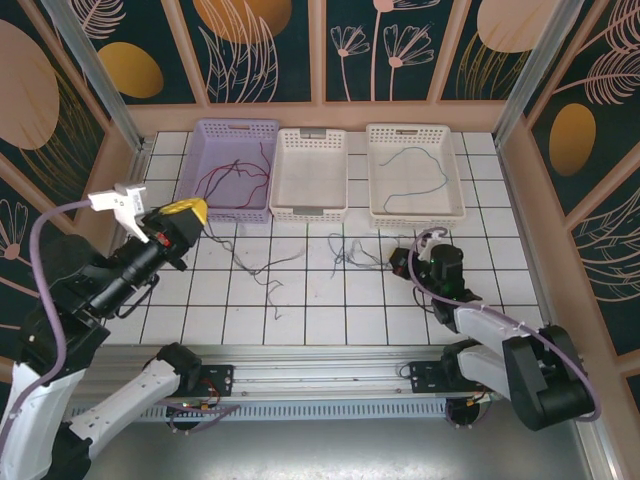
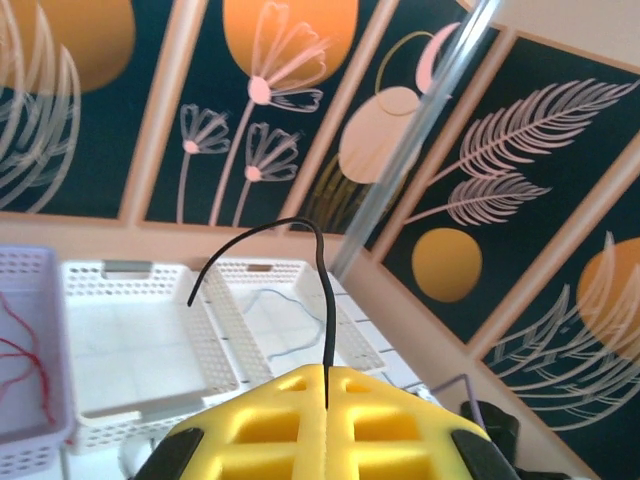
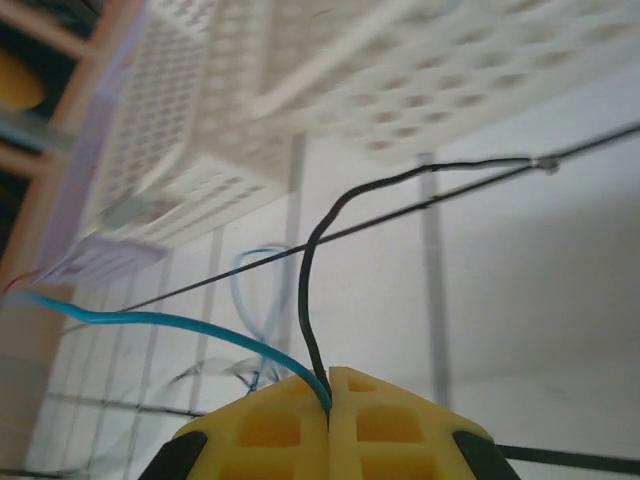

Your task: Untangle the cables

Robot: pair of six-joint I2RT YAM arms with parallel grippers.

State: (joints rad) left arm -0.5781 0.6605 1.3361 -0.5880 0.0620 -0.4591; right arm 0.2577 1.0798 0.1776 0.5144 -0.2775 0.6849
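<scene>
Black cable (image 1: pixel 238 258) is noted from above, running from the raised left claw (image 1: pixel 190 213) down across the tiles towards a loose tangle (image 1: pixel 345 255) mid-table (image 1: pixel 300 320). Its long axis lies roughly left to right. The right claw (image 1: pixel 400 263) is set low at the tangle's right edge. Red cables (image 1: pixel 235 178) are seen in the lilac basket (image 1: pixel 200 140) and a blue cable (image 1: pixel 415 170) in the right basket (image 1: pixel 455 190). A white basket (image 1: pixel 312 205) stands between them.

Left wrist: the yellow pads (image 2: pixel 250 425) are pressed together on the black cable. Its free end stands up from the pinch, then hooks over, tip pointing down-left.

Right wrist: the pads (image 3: pixel 400 430) are closed on a black strand (image 3: pixel 310 290) and a blue strand (image 3: pixel 150 320) together. The black one rises and bends right; the blue one trails left. Whether this is the left claw's cable cannot be told.

Step judged: the left claw's black cable is clear of the tangle and being carried off. Next, that cable would likely need to be taken to the middle white basket, and the blue strand freed from the right pinch, lest both strands there be dragged together.
</scene>
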